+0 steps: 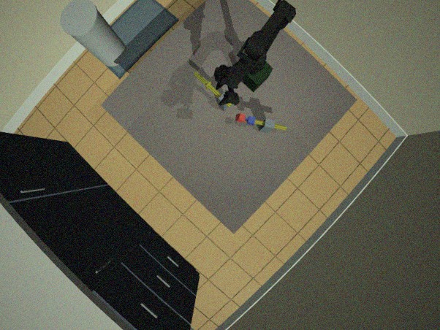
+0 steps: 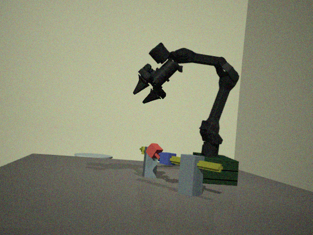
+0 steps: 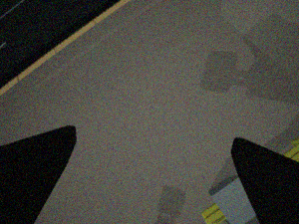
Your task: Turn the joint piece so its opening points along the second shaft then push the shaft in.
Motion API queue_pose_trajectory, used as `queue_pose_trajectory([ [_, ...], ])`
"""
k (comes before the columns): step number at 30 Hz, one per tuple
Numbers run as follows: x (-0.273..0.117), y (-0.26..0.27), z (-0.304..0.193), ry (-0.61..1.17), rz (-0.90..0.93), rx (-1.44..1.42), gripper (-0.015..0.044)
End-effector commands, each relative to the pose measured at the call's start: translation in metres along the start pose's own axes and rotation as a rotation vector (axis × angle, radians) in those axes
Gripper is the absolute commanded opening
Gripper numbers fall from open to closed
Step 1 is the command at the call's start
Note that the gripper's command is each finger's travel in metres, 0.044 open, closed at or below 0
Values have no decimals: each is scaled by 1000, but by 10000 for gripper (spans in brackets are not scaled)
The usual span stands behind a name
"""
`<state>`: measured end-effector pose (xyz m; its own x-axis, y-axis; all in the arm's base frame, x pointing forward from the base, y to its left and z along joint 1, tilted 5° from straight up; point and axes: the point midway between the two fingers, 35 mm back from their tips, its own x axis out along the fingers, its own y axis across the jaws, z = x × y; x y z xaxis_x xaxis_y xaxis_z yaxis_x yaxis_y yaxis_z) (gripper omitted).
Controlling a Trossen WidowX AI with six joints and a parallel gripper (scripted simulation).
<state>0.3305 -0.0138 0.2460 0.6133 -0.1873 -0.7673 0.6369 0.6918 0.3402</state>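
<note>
My gripper [image 1: 220,96] [image 2: 139,98] [image 3: 154,139] is open and empty, high above the blocks, its fingers pointing obliquely down. The red joint piece [image 1: 240,117] [image 2: 154,150] is hinged to a blue part [image 1: 251,120] [image 2: 167,158] on the end of the first yellow shaft [image 1: 281,128] [image 2: 209,166], in a grey block [image 1: 269,125] [image 2: 191,174]. The red piece sits tilted; its opening's exact direction cannot be told. The second yellow shaft [image 1: 202,78] [image 2: 142,149] [image 3: 212,214] passes through the other grey block [image 2: 150,167] [image 3: 234,200]. Its near end is apart from the red piece; the arm partly covers it from above.
The arm stands on a green base [image 1: 258,77] [image 2: 221,171] behind the shafts. A grey cylinder [image 1: 93,33] and a blue-grey box [image 1: 140,22] stand off the mat [image 1: 226,175]. A black cabinet [image 1: 91,204] is beyond the tiled border.
</note>
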Motion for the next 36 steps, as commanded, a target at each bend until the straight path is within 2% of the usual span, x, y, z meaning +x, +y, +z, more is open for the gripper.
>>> queue_pose_trajectory([
  [1,12,6,-10,86,-19,-109,440],
  [27,69,19,-82,700,-42,-688,440],
  [36,71,19,-84,715,-25,-746,440],
])
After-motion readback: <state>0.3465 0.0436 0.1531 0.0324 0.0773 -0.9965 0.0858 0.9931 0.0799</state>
